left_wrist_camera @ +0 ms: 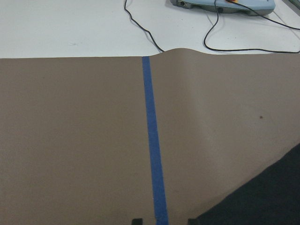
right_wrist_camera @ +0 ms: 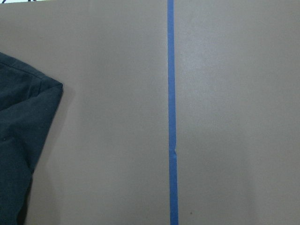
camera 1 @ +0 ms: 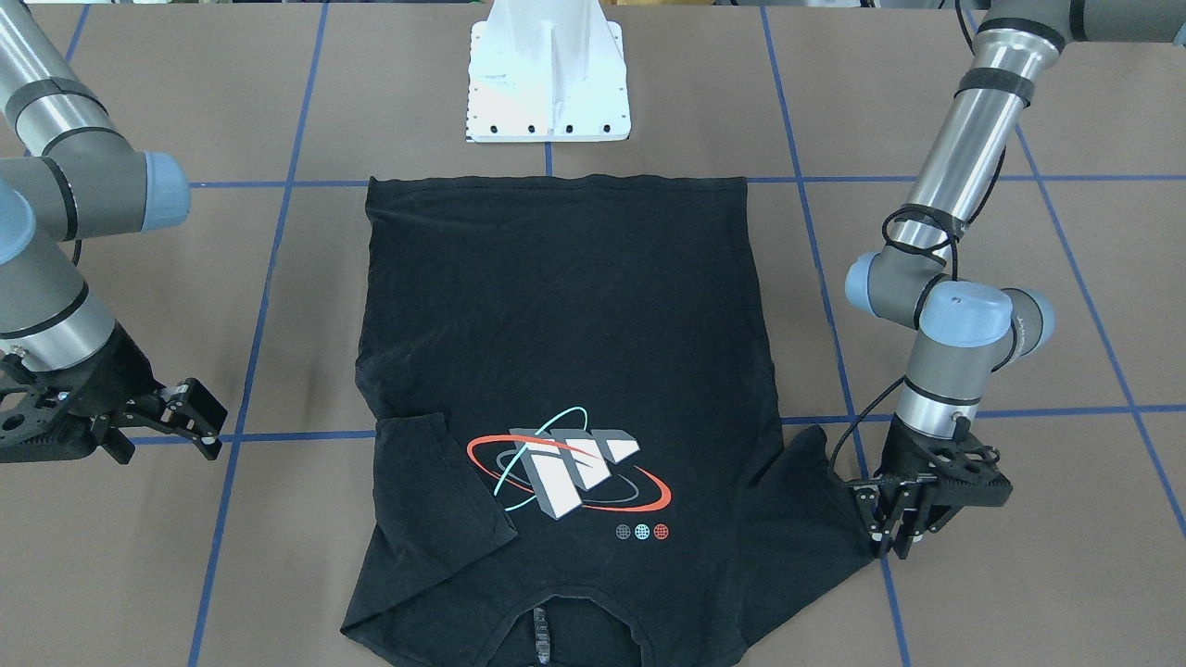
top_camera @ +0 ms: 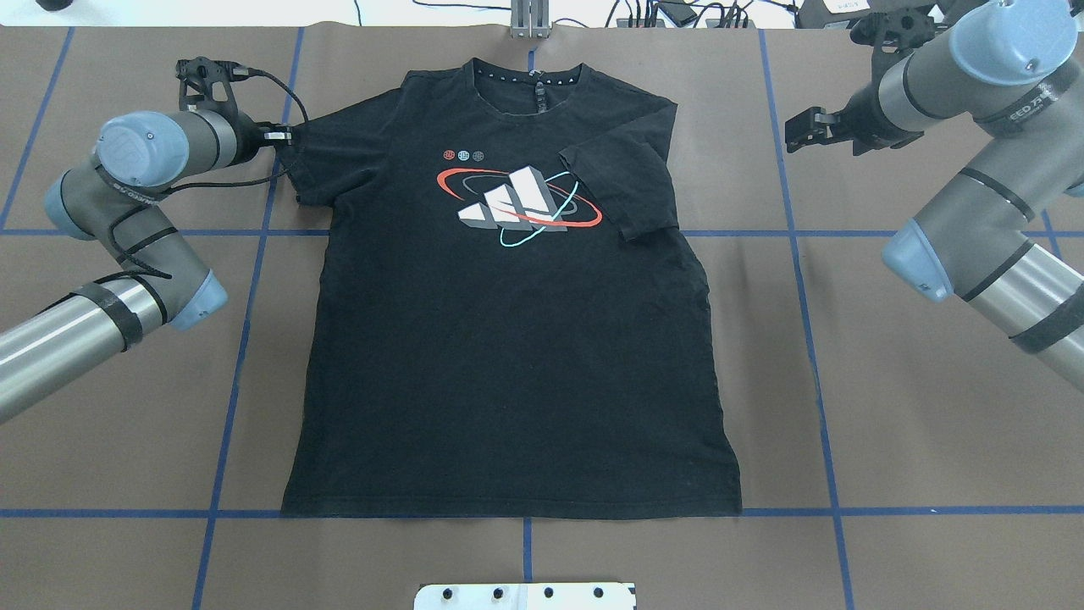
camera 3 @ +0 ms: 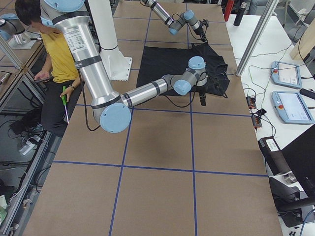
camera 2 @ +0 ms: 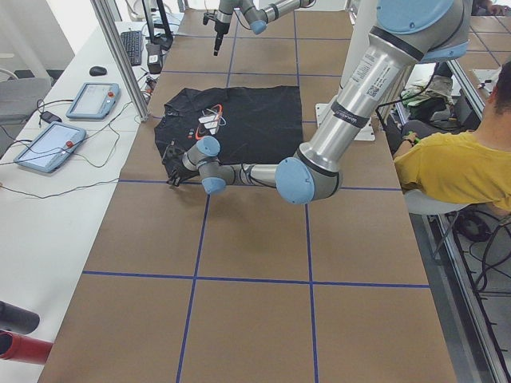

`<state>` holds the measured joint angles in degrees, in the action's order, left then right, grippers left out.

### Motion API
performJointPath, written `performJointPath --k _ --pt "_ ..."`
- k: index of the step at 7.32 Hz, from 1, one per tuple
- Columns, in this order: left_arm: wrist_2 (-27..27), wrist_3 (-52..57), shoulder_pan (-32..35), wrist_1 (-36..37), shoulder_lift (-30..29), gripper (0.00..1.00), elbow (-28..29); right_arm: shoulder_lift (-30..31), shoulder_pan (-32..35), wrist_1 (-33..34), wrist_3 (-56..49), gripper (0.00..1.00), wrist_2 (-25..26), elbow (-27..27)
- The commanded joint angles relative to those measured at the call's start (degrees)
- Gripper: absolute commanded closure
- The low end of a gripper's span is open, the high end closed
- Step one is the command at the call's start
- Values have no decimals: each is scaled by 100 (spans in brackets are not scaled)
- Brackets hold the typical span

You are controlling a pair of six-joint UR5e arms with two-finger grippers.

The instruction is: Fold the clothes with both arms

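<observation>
Plainly, the shirt (top_camera: 508,356) lies flat and print up on the tabletop (top_camera: 889,424), its collar (top_camera: 527,74) away from the robot. The folded sleeve (top_camera: 622,182), on the robot's right, is already turned in over the chest. The left tool (camera 1: 894,535) sits low at the tip of the spread sleeve (camera 1: 806,491) (whether it grips cloth or merely touches it, I cannot tell). The right tool (top_camera: 803,134) hangs released, well apart from the shirt. The risk, I judge, is that a shallow bite lets the sleeve slip mid-fold, or that a low drag bunches the body.
</observation>
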<state>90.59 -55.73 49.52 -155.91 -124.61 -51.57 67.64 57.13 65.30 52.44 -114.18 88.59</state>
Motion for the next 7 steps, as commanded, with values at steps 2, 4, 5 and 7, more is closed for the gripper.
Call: performJointPath --k 2,4,5,7 --pt "20 0 -4 -18 33 100 -55 4 0 0 21 0 1 9" --pt "46 61 -4 -150 138 100 -378 4 0 -9 56 0 1 18" --pt "177 62 -4 -63 130 100 -676 -5 0 -9 65 0 1 18" --pt "371 -34 31 574 -193 100 -1029 -14 0 -9 73 0 1 18"
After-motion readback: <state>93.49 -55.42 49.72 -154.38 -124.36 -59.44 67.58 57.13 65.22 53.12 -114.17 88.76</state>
